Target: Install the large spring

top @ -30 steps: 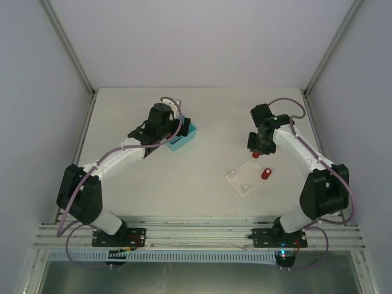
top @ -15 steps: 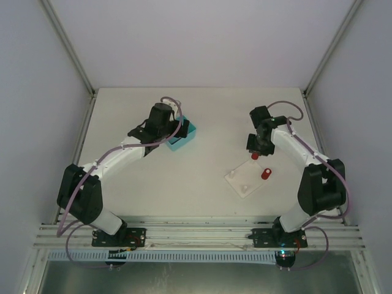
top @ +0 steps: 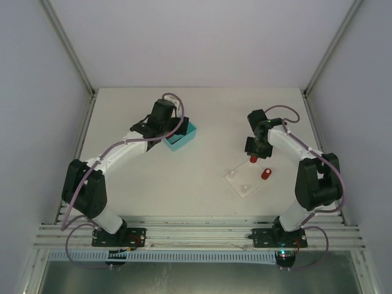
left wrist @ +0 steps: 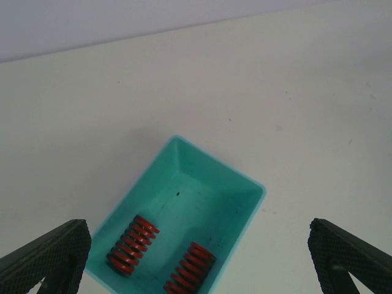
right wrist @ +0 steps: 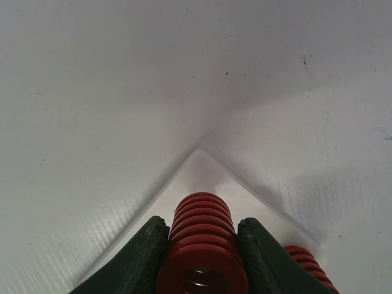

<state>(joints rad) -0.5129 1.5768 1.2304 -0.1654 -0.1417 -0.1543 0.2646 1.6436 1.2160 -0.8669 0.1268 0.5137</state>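
Between pale walls (top: 196, 37), over a white tabletop (top: 208, 116), the right gripper (right wrist: 203, 248) clamps a red spring (right wrist: 202, 217), the left gripper (left wrist: 197, 257) gaping above a teal bin (left wrist: 248, 191).

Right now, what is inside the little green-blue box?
One red spring and a second spring lie side by side in the teal box. Its near corner runs off the picture, so anything there stays unseen.

White table (top: 208, 113) carries teal bin (top: 185, 136), white plate (top: 241, 176).

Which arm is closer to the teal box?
Left. The left gripper hovers open directly above the teal box; the right gripper is far off, gripping a red spring.
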